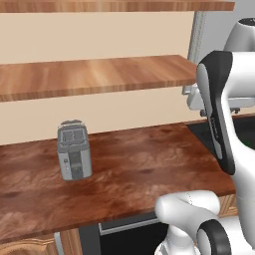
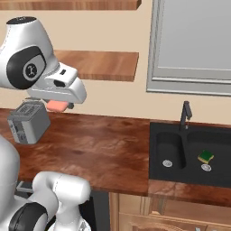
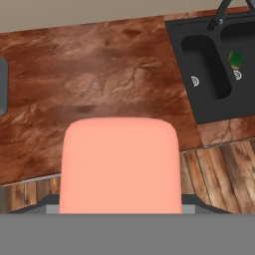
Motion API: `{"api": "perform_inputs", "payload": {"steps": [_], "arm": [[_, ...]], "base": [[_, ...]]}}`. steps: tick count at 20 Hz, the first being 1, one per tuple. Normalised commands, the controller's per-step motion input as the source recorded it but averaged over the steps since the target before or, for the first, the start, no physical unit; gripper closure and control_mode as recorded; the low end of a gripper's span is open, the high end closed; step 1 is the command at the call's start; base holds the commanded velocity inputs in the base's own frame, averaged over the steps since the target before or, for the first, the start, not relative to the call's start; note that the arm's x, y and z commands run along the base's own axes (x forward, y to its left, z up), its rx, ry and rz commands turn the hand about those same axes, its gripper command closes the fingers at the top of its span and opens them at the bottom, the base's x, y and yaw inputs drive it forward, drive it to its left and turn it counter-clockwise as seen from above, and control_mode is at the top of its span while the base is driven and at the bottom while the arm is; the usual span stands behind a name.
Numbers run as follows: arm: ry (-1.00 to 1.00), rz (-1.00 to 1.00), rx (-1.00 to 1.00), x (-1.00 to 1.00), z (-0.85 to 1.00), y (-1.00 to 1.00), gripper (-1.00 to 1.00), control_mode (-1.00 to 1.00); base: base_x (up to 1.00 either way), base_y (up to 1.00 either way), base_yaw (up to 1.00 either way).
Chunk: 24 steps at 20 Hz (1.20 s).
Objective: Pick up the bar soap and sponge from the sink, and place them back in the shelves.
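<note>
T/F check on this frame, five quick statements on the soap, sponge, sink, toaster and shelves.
1. The gripper holds the bar soap. True.
2. The sponge sits on the counter beside the toaster. False: it lies in the sink, in the larger basin near a drain.
3. The toaster stands upright on the wooden counter. True.
4. The bar soap already rests on the shelves. False: it is in the gripper, above the counter.
5. The faucet stands at the back of the sink. True.
</note>
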Motion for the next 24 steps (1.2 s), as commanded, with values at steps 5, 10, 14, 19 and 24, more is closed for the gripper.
{"api": "perform_inputs", "payload": {"steps": [5,10,14,19,24], "arm": [[0.0,0.0,0.0,0.0,0.0,0.0,1.0,1.0],[-0.05,0.0,0.0,0.0,0.0,0.0,1.0,-1.0],[-0.34,0.03,-0.02,-0.01,0.0,0.02,1.0,-1.0],[-0.36,0.04,0.0,-0.01,0.0,0.0,1.0,-1.0],[-0.21,0.01,0.0,0.02,0.09,0.0,1.0,-1.0]], "base": [[0.0,0.0,0.0],[0.0,0.0,0.0],[0.0,0.0,0.0],[0.0,0.0,0.0],[0.0,0.0,0.0]]}}
